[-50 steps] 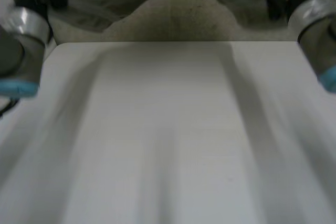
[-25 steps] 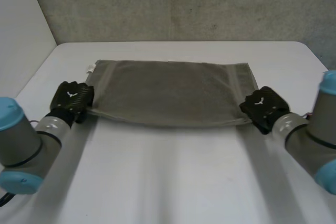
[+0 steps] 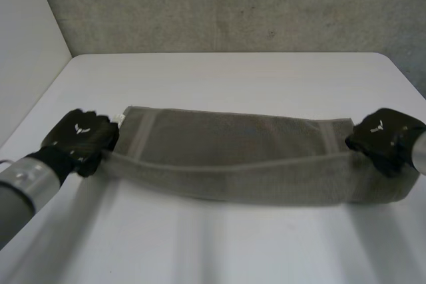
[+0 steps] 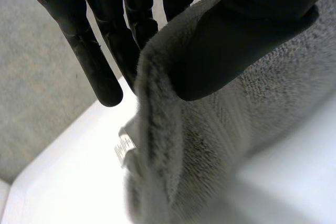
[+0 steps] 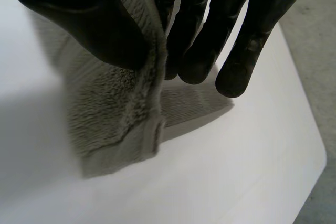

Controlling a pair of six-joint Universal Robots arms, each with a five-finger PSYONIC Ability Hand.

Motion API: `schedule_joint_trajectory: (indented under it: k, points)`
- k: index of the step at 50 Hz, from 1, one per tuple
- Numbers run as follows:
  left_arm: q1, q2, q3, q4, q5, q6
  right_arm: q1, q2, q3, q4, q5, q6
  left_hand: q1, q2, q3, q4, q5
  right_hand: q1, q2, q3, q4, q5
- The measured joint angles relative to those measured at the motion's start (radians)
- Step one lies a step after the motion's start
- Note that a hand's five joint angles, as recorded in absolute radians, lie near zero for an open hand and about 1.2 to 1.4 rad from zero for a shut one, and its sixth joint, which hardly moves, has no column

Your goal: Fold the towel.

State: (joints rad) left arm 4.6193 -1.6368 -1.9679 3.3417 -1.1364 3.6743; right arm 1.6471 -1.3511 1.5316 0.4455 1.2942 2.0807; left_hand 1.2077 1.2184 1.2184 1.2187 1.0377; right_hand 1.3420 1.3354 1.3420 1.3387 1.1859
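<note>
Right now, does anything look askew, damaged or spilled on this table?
Nothing stands out. The left robot hand and right robot hand each pinch one end of the towel; the held edge sags a little in the middle, as slack cloth would. No tear, stain or spill shows.

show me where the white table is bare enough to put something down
Two bare patches on the white table: the wide strip between the grey terry towel and the far edge, and the near stretch in front of the towel. Crowded: both towel ends, where the black left hand and black right hand pinch it.
</note>
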Motion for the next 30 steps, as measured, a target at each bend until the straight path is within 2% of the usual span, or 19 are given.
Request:
schedule_joint_trajectory:
  k: [5,12,19,21,22,23,24,25,26,27,30]
  points:
    - [-0.063,-0.168,0.131,0.103,-0.044,-0.005,0.036,0.137,-0.102,-0.089,0.065,0.064,0.001,0.0,0.0,0.0,0.0,0.0,0.0,0.0,0.0,0.0]
    - [-0.147,-0.469,0.445,0.173,-0.185,-0.016,0.085,0.33,-0.269,-0.228,0.178,0.116,0.001,0.0,0.0,0.0,0.0,0.0,0.0,0.0,0.0,0.0]
    - [-0.179,-0.675,0.726,0.169,-0.231,-0.026,0.1,0.44,-0.389,-0.379,0.201,0.15,0.001,0.0,0.0,0.0,0.0,0.0,0.0,0.0,0.005,0.0]
    - [-0.184,-0.72,0.794,0.165,-0.233,-0.027,0.103,0.466,-0.419,-0.418,0.203,0.158,-0.011,-0.016,-0.017,-0.017,-0.013,-0.204,-0.191,-0.186,-0.182,-0.199]
    - [-0.188,-0.757,0.848,0.161,-0.233,-0.027,0.107,0.488,-0.443,-0.446,0.206,0.162,-0.196,-0.217,-0.215,-0.192,-0.174,-0.434,-0.447,-0.415,-0.408,-0.431]
    - [-0.189,-0.768,0.863,0.16,-0.233,-0.027,0.109,0.5,-0.455,-0.457,0.209,0.163,-0.3,-0.296,-0.292,-0.296,-0.277,-0.538,-0.552,-0.537,-0.508,-0.538]
    - [-0.191,-0.797,0.903,0.157,-0.232,-0.027,0.113,0.519,-0.476,-0.475,0.216,0.165,-0.506,-0.535,-0.499,-0.505,-0.493,-0.742,-0.758,-0.74,-0.729,-0.778]
    - [-0.192,-0.808,0.918,0.157,-0.232,-0.027,0.116,0.53,-0.489,-0.484,0.221,0.166,-0.581,-0.612,-0.599,-0.606,-0.6,-0.838,-0.856,-0.836,-0.824,-0.883]
    - [-0.194,-0.829,0.946,0.155,-0.231,-0.027,0.121,0.548,-0.509,-0.495,0.233,0.167,-0.803,-0.835,-0.821,-0.805,-0.811,-0.995,-0.995,-0.983,-0.971,-1.031]
    - [-0.195,-0.846,0.966,0.154,-0.231,-0.027,0.126,0.566,-0.53,-0.504,0.247,0.168,-0.916,-0.924,-0.925,-0.924,-0.907,-1.069,-1.071,-1.071,-1.061,-1.119]
    - [-0.197,-0.869,0.991,0.152,-0.23,-0.027,0.136,0.591,-0.561,-0.513,0.277,0.172,-0.974,-0.989,-0.986,-0.985,-0.965,-1.1,-1.086,-1.094,-1.073,-1.124]
